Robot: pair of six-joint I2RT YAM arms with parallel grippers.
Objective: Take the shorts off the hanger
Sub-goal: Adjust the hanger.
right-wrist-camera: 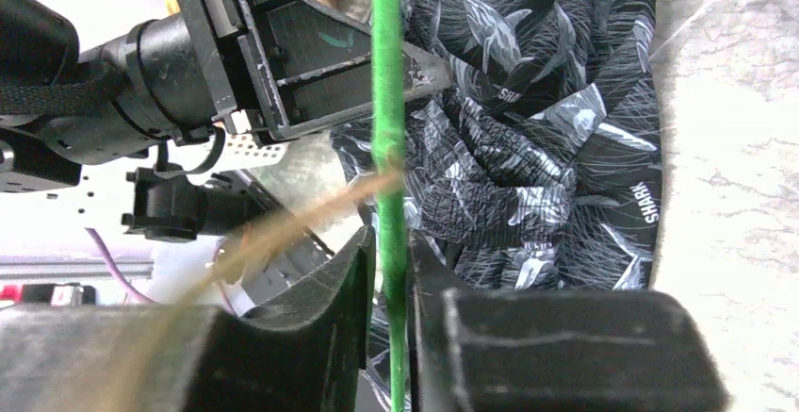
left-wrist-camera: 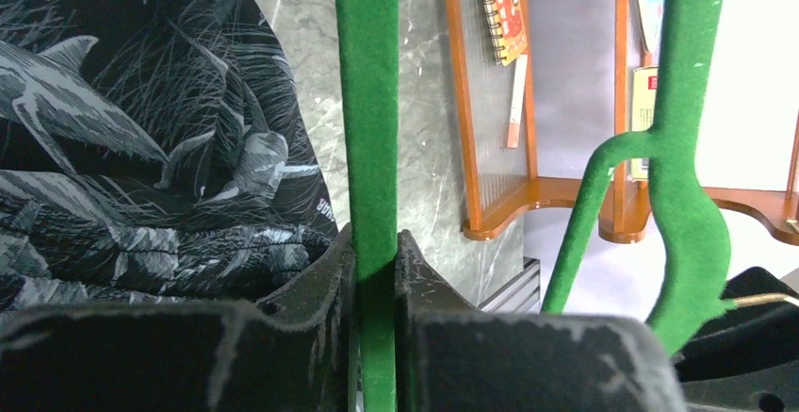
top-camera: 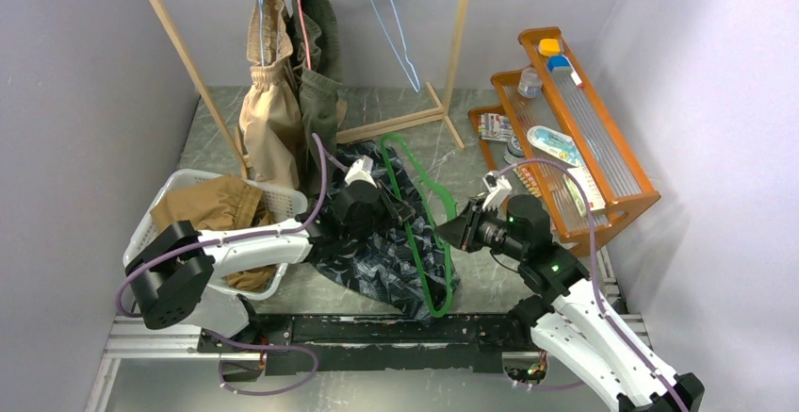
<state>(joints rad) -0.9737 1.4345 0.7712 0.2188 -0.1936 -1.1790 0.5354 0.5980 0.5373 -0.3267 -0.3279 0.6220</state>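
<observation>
A green hanger (top-camera: 407, 228) lies over the dark navy-black patterned shorts (top-camera: 372, 261), which are spread on the table between my arms. My left gripper (top-camera: 400, 209) is shut on the hanger's straight bar (left-wrist-camera: 369, 101), with the shorts (left-wrist-camera: 113, 148) to its left. My right gripper (top-camera: 450, 233) is shut on the hanger's other side (right-wrist-camera: 388, 73), with the shorts (right-wrist-camera: 528, 129) behind it. Light beige shorts (top-camera: 269, 120) and olive green shorts (top-camera: 320, 101) hang on the wooden rack. Tan brown shorts (top-camera: 212, 206) lie in the white basket (top-camera: 179, 186).
A wooden clothes rack (top-camera: 457, 44) stands at the back with an empty blue hanger (top-camera: 396, 25). An orange shelf (top-camera: 589, 148) with small items stands at the right, close to my right arm. Walls close in on both sides.
</observation>
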